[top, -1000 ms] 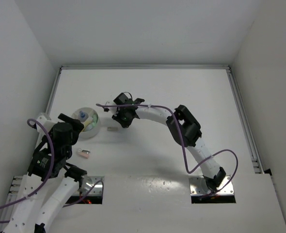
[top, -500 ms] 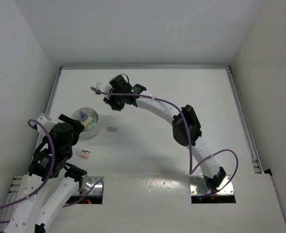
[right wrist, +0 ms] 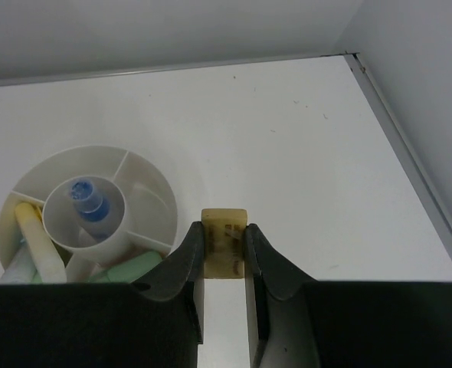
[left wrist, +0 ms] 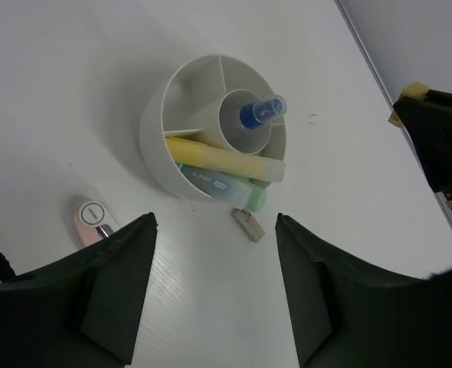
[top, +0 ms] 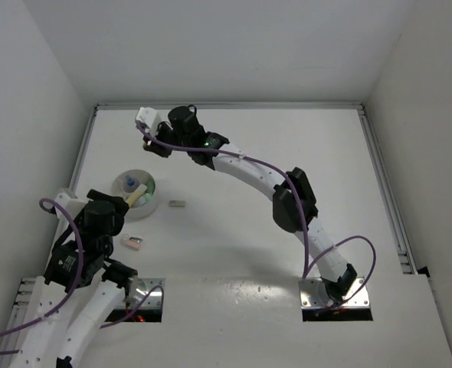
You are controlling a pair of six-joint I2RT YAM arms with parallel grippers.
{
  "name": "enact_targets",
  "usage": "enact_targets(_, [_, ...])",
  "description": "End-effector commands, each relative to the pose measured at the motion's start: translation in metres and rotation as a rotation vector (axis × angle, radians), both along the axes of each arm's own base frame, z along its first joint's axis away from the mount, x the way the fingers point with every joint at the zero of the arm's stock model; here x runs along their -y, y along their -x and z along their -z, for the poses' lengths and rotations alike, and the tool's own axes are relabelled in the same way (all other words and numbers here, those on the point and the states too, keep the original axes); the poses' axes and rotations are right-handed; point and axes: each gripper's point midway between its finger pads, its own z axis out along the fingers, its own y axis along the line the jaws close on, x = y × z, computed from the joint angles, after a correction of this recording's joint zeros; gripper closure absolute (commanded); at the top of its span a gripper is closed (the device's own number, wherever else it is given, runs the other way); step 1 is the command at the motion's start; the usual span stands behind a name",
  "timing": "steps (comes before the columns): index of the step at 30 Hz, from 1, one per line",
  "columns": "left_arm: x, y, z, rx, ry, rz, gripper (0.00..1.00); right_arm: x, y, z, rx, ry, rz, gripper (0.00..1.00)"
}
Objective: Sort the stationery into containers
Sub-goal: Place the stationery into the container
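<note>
My right tool [right wrist: 223, 238] pinching tan block [right wrist: 224, 221], long axis upright between my fingers [right wrist: 188, 257]. Bowl [right wrist: 151, 201] lies lower left of it in wrist view, near, not under. Left tool [left wrist: 214, 224] spread, nearer bowl; grey block [left wrist: 249, 225] just beside bowl wall. Versus earlier: right arm [top: 241, 172] swung up off table toward upper left of top view.

Overhead view from behind, wrist views close, all sharing bowl [left wrist: 152, 144]
</note>
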Motion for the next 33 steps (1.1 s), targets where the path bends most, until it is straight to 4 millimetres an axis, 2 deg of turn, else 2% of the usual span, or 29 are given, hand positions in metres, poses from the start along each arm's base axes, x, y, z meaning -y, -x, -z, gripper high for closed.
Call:
enact_targets(1, [-0.005,0.005,0.003,0.008,0.034,-0.049,0.32,-0.009,-0.009,-0.039,0.057,-0.12,-0.007,1.0])
enact_targets(3, [-0.002,0.003,-0.003,0.038,0.063,-0.044,0.5,-0.008,-0.01,-0.041,0.051,-0.133,-0.024,1.0])
enact_targets(4, [0.001,0.001,-0.005,0.048,0.075,-0.032,0.65,-0.006,-0.014,-0.044,0.051,-0.148,-0.023,1.0])
enact_targets(7, [0.006,-0.008,-0.023,0.085,0.093,-0.023,0.82,-0.006,-0.003,-0.047,0.033,-0.172,-0.061,1.0])
enact_targets(8, [0.004,-0.013,-0.022,0.061,0.073,-0.04,0.88,-0.003,-0.001,-0.047,0.024,-0.182,-0.082,1.0])
enact_targets(10, [0.002,-0.018,-0.025,0.042,0.049,-0.052,0.92,-0.006,0.004,-0.038,0.01,-0.192,-0.113,1.0])
enact_targets(12, [0.001,-0.023,-0.018,0.008,0.033,-0.078,0.93,-0.009,0.007,-0.046,-0.015,-0.234,-0.12,1.0])
enact_targets(14, [0.003,-0.028,-0.015,-0.001,0.046,-0.091,0.93,-0.012,0.0,-0.035,-0.051,-0.246,-0.113,1.0])
enact_targets(15, [0.005,-0.03,-0.012,-0.017,0.046,-0.084,0.91,-0.013,-0.001,-0.045,-0.027,-0.269,-0.116,1.0])
enact_targets(17, [0.012,-0.035,-0.012,-0.043,0.065,-0.063,0.83,-0.017,0.002,-0.046,-0.017,-0.283,-0.147,1.0])
enact_targets(18, [0.014,-0.037,-0.015,-0.044,0.072,-0.055,0.64,-0.018,0.003,-0.053,0.003,-0.303,-0.161,1.0])
enact_targets(19, [0.013,-0.034,-0.013,-0.07,0.063,-0.056,0.51,-0.019,0.005,-0.055,0.008,-0.31,-0.179,1.0])
enact_targets(21, [0.016,-0.034,-0.027,-0.044,0.082,-0.044,0.23,-0.019,0.005,-0.057,0.015,-0.317,-0.18,1.0])
enact_targets(23, [0.013,-0.033,-0.034,-0.035,0.069,-0.047,0.17,-0.022,0.006,-0.063,0.025,-0.328,-0.199,1.0])
enact_targets(24, [0.008,-0.033,-0.04,-0.015,0.055,-0.072,0.16,-0.023,0.005,-0.061,0.013,-0.33,-0.197,1.0])
enact_targets(25, [0.005,-0.033,-0.045,-0.002,0.049,-0.083,0.14,-0.025,0.007,-0.048,-0.009,-0.314,-0.214,1.0])
enact_targets(26, [0.003,-0.032,-0.045,-0.012,0.048,-0.099,0.14,-0.026,0.009,-0.048,-0.01,-0.313,-0.223,1.0])
enact_targets(30, [0.003,-0.035,-0.046,-0.044,0.048,-0.127,0.14,-0.027,0.008,-0.007,-0.056,-0.273,-0.216,1.0])
enact_targets(31, [0.003,-0.037,-0.044,-0.053,0.045,-0.127,0.16,-0.027,0.008,-0.006,-0.063,-0.278,-0.215,1.0])
enact_targets(33, [0.001,-0.036,-0.038,-0.073,0.042,-0.148,0.16,-0.03,0.008,0.018,-0.1,-0.257,-0.218,1.0])
